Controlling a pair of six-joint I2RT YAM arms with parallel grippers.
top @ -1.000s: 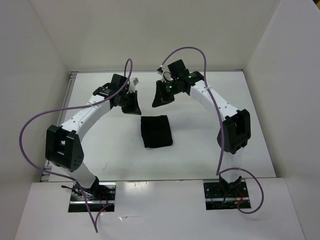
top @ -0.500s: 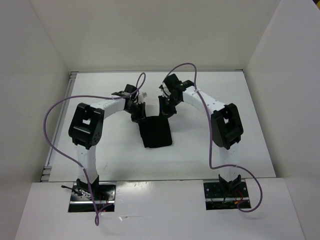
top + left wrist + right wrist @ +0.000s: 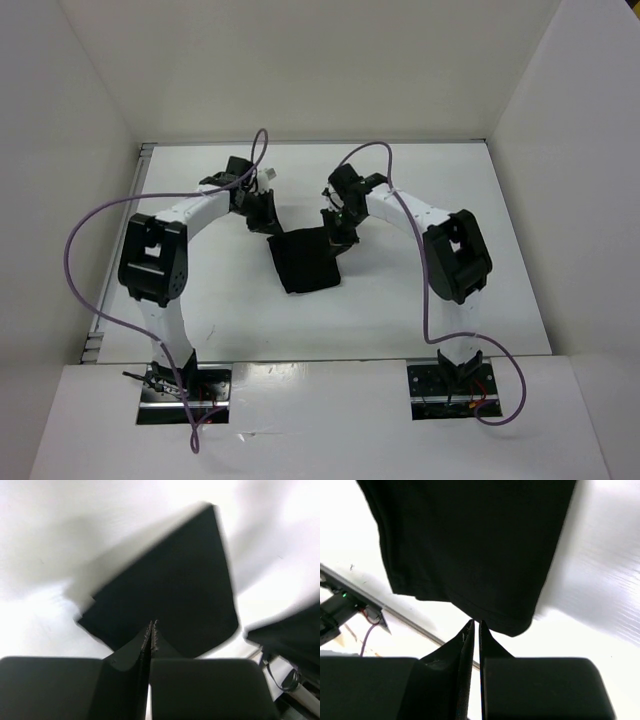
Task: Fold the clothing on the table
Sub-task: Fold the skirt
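Observation:
The clothing (image 3: 305, 260) is a black folded piece lying slightly askew in the middle of the white table (image 3: 490, 250). My left gripper (image 3: 267, 222) hangs by its far left corner. In the left wrist view its jaws are pressed together at the tips (image 3: 151, 625) in front of the clothing (image 3: 170, 585), with no cloth seen between them. My right gripper (image 3: 341, 234) is at the far right corner. Its fingers (image 3: 474, 623) leave only a thin slit, holding nothing, just short of the clothing's hem (image 3: 470, 540).
White walls (image 3: 60, 150) enclose the table on three sides. Purple cables (image 3: 80, 250) loop off both arms. Part of the right arm (image 3: 290, 640) shows at the lower right of the left wrist view. An arm base with wires (image 3: 350, 607) shows left in the right wrist view.
Both grippers came in from the far side to the clothing's far edge. The right jaws narrowed. The clothing's far left corner shifted left, so it now lies skewed.

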